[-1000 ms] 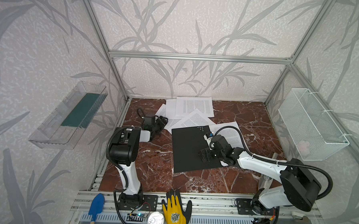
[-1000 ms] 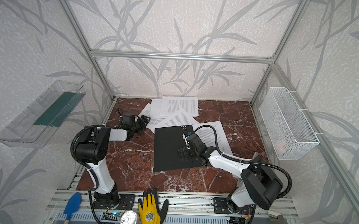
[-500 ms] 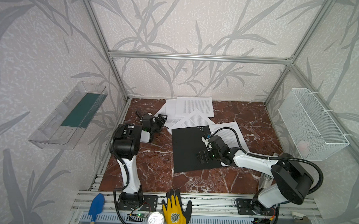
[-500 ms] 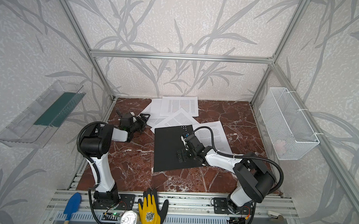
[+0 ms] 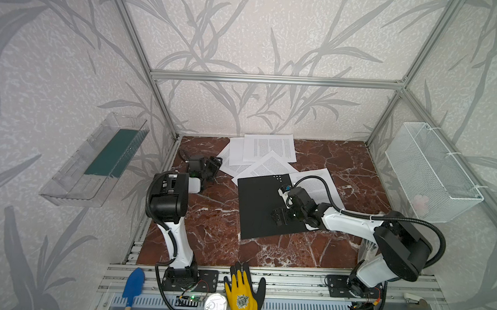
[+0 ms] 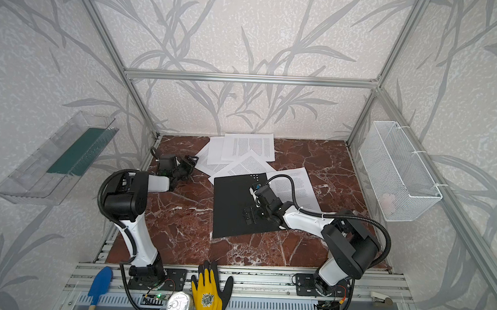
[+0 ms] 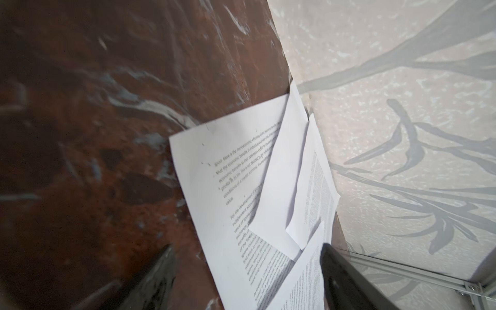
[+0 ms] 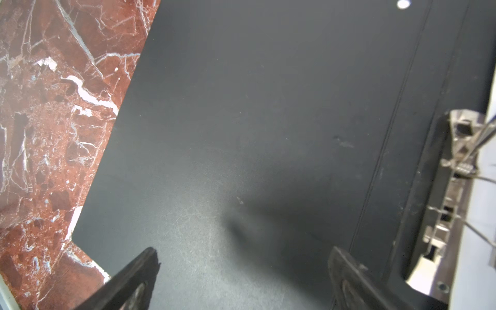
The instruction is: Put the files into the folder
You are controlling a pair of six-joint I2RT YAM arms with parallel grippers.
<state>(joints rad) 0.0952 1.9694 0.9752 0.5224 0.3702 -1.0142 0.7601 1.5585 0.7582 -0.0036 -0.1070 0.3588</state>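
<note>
Little had changed over the last second. The right tool [image 5: 279, 216] [image 6: 249, 214] [image 8: 244, 253] had stayed low over the black folder [image 5: 256, 202] [image 6: 230, 204] [image 8: 268, 107], only its elbow drawing in slightly. Its jaws still stood wide apart with nothing between them. The left tool [image 5: 212, 168] [image 7: 245, 252] had drawn back a little to the left, to just beside the nearest corner of the files [image 5: 267, 148] [image 6: 247, 145] [image 7: 222, 188], likewise spread wide and empty. Neither folder nor sheets had shifted. The folder lay flat mid-desk, and the printed sheets were fanned loosely behind it against the back wall, with one more showing along its right edge. The desk [image 5: 215, 217] was red-brown marble veined with white, boxed in by an aluminium frame [image 5: 273, 79] and walls papered in grey leaves. A clear tray [image 5: 76, 177] holding a dark green panel [image 5: 112, 152] hung on the left wall, and a white wire basket [image 5: 431, 172] hung on the right. On the front rail sat a yellow glove [image 5: 242, 293], a blue scoop [image 5: 133, 280] and a tin [image 5: 214, 305].
</note>
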